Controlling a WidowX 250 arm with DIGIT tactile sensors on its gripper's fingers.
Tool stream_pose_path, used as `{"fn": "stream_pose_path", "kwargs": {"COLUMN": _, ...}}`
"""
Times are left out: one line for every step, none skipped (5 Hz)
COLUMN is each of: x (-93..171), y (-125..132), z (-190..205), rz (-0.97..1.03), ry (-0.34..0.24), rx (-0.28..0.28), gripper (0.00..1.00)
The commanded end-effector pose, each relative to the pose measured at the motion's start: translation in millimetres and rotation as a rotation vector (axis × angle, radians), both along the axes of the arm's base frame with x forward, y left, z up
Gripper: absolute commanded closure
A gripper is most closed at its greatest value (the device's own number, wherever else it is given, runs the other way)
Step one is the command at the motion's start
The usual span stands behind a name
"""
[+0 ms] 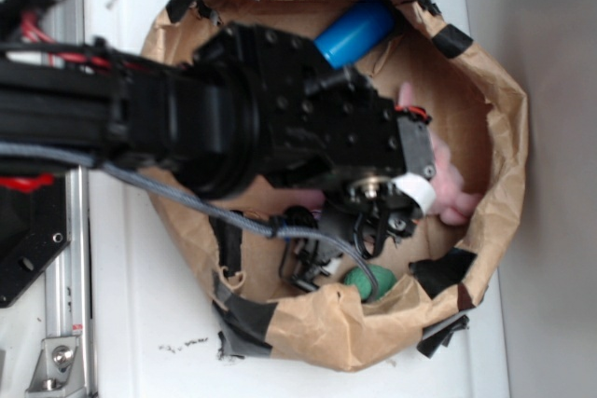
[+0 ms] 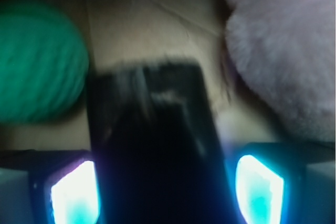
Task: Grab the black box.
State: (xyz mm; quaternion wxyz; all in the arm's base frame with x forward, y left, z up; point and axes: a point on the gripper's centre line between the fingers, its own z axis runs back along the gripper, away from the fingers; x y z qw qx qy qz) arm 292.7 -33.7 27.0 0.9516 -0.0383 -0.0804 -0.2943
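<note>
In the wrist view the black box point(image 2: 152, 129), glossy with pale glints on its top, fills the space between my two glowing fingertips point(image 2: 76, 195). My gripper point(image 2: 167, 192) is down around it: the left pad lies against the box's side and the right pad sits a thin dark sliver from the other side. In the exterior view my gripper point(image 1: 373, 230) reaches down into the brown paper bag point(image 1: 494, 109), and the arm hides the box there.
A green ball point(image 2: 37, 66) point(image 1: 368, 279) lies just left of the box and a pink plush toy point(image 2: 286, 40) point(image 1: 457, 195) just right of it. A blue cylinder point(image 1: 354, 30) rests at the bag's far side. Black tape patches point(image 1: 452, 41) dot the bag's rim.
</note>
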Motion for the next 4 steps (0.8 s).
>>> {"fn": "stream_pose_path", "kwargs": {"x": 9, "y": -16, "z": 27, "rz": -0.014, "ry": -0.097, "rx": -0.046, "gripper": 1.00}}
{"fn": "stream_pose_path", "kwargs": {"x": -2, "y": -8, "z": 40, "rz": 0.013, "ry": -0.109, "rx": -0.017, "gripper": 1.00}}
{"fn": "stream_pose_path", "kwargs": {"x": -8, "y": 16, "z": 56, "rz": 0.115, "ry": -0.099, "rx": 0.033, "gripper": 1.00}}
{"fn": "stream_pose_path", "kwargs": {"x": -17, "y": 53, "z": 85, "rz": 0.306, "ry": -0.089, "rx": 0.075, "gripper": 1.00}}
